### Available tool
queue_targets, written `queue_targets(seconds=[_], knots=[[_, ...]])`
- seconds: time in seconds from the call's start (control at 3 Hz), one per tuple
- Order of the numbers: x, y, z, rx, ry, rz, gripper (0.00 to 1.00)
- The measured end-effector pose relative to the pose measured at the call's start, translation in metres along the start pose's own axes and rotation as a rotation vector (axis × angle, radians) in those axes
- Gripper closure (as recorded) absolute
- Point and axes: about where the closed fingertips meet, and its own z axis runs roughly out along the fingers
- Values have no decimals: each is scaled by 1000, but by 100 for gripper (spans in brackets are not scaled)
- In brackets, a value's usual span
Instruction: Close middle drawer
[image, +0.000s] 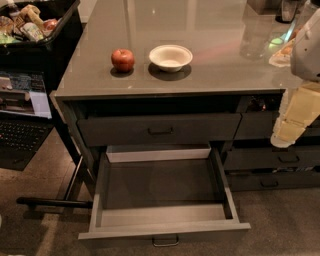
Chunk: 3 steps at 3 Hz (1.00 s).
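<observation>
The middle drawer (165, 231) is pulled far out toward me below the counter. Its dark grey front faces me at the bottom of the view, with a small loop handle (165, 242) at its centre. Its deep grey inner box (162, 182) is empty. My gripper (281, 141) hangs at the right edge on a cream-coloured arm, pointing down in front of the narrower right-hand drawers. It is to the right of the open drawer, above the level of its front, and touches nothing.
A wide top drawer (160, 129) sits above the open one. Narrower drawers (287, 159) stand to the right. On the counter (210, 30) are a red apple (122, 59) and a white bowl (170, 56). A black bin of snacks (35, 25) and a laptop (20, 125) are at the left.
</observation>
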Motion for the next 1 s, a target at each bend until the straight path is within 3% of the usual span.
queue_targets(seconds=[0.67, 1.0], knots=[[-2, 9, 8, 20, -15, -27, 0], [3, 27, 44, 1, -32, -51, 0]])
